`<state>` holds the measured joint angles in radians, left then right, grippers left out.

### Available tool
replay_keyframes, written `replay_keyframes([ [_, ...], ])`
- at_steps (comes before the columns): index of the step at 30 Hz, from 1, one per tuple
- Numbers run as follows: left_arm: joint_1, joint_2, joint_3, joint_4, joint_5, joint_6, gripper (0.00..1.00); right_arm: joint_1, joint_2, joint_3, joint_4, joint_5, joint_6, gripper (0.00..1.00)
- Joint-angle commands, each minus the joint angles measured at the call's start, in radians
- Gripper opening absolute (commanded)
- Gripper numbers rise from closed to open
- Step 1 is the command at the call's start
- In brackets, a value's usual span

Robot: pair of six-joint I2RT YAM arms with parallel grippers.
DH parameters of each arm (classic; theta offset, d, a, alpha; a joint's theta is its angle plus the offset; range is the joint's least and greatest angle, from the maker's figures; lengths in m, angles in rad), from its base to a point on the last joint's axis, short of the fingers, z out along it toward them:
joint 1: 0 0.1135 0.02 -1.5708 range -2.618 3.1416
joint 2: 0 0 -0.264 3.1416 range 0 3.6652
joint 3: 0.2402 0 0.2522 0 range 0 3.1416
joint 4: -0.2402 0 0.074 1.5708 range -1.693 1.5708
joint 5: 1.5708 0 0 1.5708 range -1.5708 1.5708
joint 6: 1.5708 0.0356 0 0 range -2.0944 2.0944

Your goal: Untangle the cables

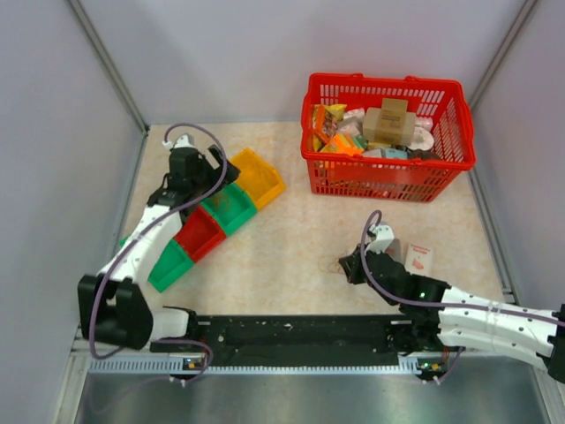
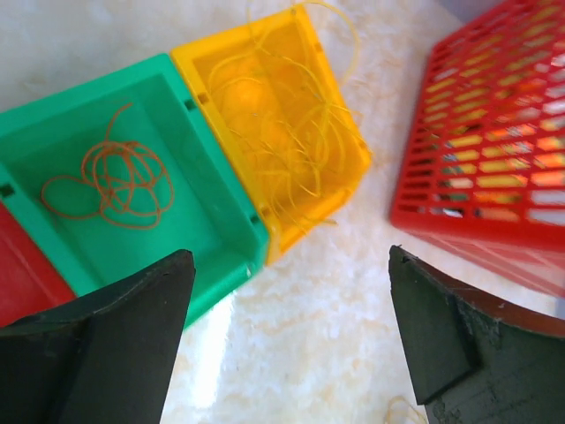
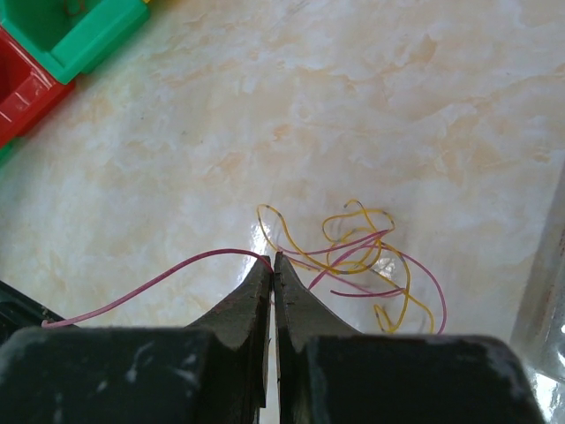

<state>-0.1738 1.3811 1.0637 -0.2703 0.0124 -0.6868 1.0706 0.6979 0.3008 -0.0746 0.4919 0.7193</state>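
Observation:
A small tangle of thin yellow and reddish cables (image 3: 371,256) lies on the marbled table, just right of my right fingertips; in the top view the tangle (image 1: 340,262) is barely visible. My right gripper (image 3: 273,259) is shut on a reddish cable (image 3: 150,284) that trails off to the left. It also shows in the top view (image 1: 351,265). My left gripper (image 2: 291,265) is open and empty above the table beside the bins; in the top view it (image 1: 212,159) is at the yellow bin. Orange loops (image 2: 119,181) lie in the green bin, yellow loops (image 2: 291,124) in the yellow bin.
A row of colour bins runs diagonally at the left: yellow (image 1: 256,177), green (image 1: 229,208), red (image 1: 199,234), green (image 1: 170,265). A red basket (image 1: 386,137) full of goods stands at the back right. A small white packet (image 1: 418,258) lies by the right arm.

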Motion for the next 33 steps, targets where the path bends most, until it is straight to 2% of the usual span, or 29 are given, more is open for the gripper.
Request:
replay_keyframes([
  [1,0.0,-0.249,-0.141,0.127,0.087,0.003,0.93,-0.006,0.049,-0.006,0.058,-0.018,0.005,0.0],
  [4,0.0,-0.348,-0.241,0.163,0.176,0.021,0.91,-0.006,0.09,0.001,0.094,-0.026,0.002,0.0],
  [9,-0.01,-0.424,-0.342,0.198,0.484,0.111,0.87,-0.008,0.156,0.041,0.127,-0.065,-0.027,0.0],
  [12,-0.036,-0.464,-0.45,0.328,0.665,0.116,0.94,-0.008,0.175,0.063,0.151,-0.102,-0.03,0.0],
  [14,-0.087,-0.496,-0.522,0.411,0.725,0.096,0.95,-0.008,0.17,0.078,0.176,-0.131,-0.021,0.0],
  [17,-0.217,-0.524,-0.579,0.439,0.716,0.119,0.94,-0.008,0.157,0.115,0.217,-0.185,-0.032,0.0],
  [20,-0.329,-0.531,-0.591,0.499,0.721,0.104,0.92,-0.009,0.134,0.191,0.176,-0.214,-0.049,0.0],
  [27,-0.411,-0.548,-0.509,0.5,0.765,0.151,0.79,-0.008,0.068,0.383,0.03,-0.227,-0.107,0.0],
  [28,-0.417,-0.547,-0.504,0.49,0.761,0.153,0.79,-0.008,0.063,0.408,0.016,-0.216,-0.109,0.0],
  [31,-0.446,-0.534,-0.507,0.511,0.787,0.148,0.89,-0.008,0.063,0.472,0.007,-0.219,-0.112,0.0],
  [33,-0.467,-0.533,-0.504,0.519,0.773,0.138,0.91,-0.009,0.074,0.507,0.019,-0.239,-0.109,0.0],
])
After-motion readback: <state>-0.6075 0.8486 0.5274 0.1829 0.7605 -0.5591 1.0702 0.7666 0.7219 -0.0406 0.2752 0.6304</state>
